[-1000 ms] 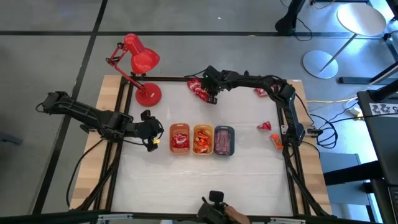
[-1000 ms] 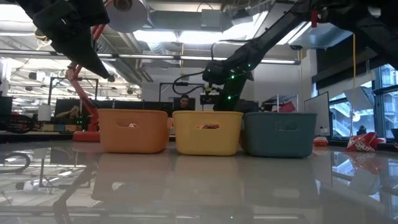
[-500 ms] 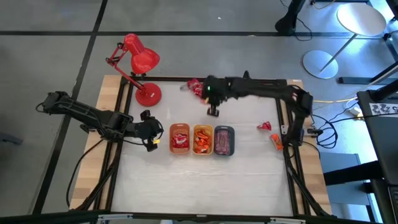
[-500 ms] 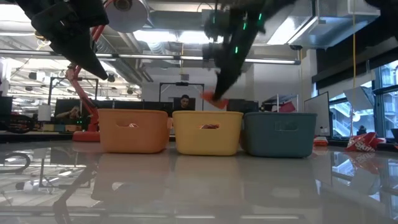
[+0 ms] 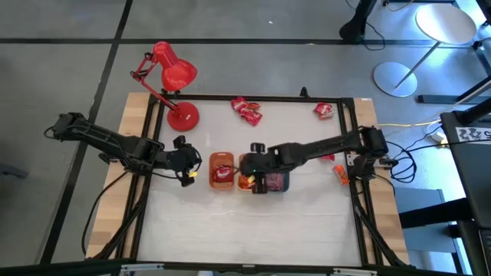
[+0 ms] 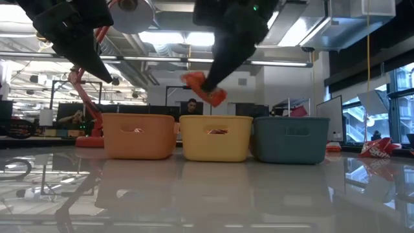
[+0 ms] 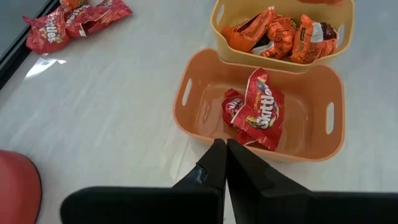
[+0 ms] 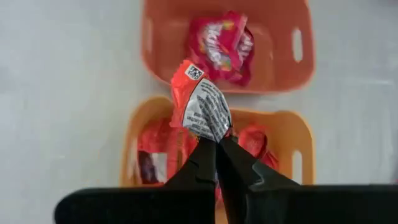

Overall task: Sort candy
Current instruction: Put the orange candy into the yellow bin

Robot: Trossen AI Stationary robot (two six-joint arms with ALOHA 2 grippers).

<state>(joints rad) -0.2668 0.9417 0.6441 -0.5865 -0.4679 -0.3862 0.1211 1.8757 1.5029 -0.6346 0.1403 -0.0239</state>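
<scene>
Right gripper [image 8: 216, 144]: your jaws are pressed tight on the edge of one orange-red candy [image 8: 200, 107]. The wrapper sticks up past the tips, so only a small corner is pinched.
Where it hangs: the held candy is up in the air. In the low view it floats above the rim of the yellow tray [image 6: 215, 137].
Under the jaws: the yellow tray is right below your tips, and it already has orange wrappers inside. That looks like why you are holding the candy here: it matches that pile.
Past the jaws: the orange tray [image 8: 225, 43] lies just beyond the yellow one. It holds red candy, so it is likely the wrong home for this piece.
Grey tray [image 5: 277, 173]: it sits on the far side of the yellow tray from the orange one. Your arm hides much of it.
Left gripper [image 7: 222, 155]: its jaws are pressed together and hold nothing. It waits just outside the near wall of the orange tray, out of your way.
Loose candy [image 5: 247, 110]: some still lies on the table [image 5: 245, 222], well apart from your jaws, near the far edge and the right side.
Next: you will probably need to let go straight down, so the candy does not miss the tray.
</scene>
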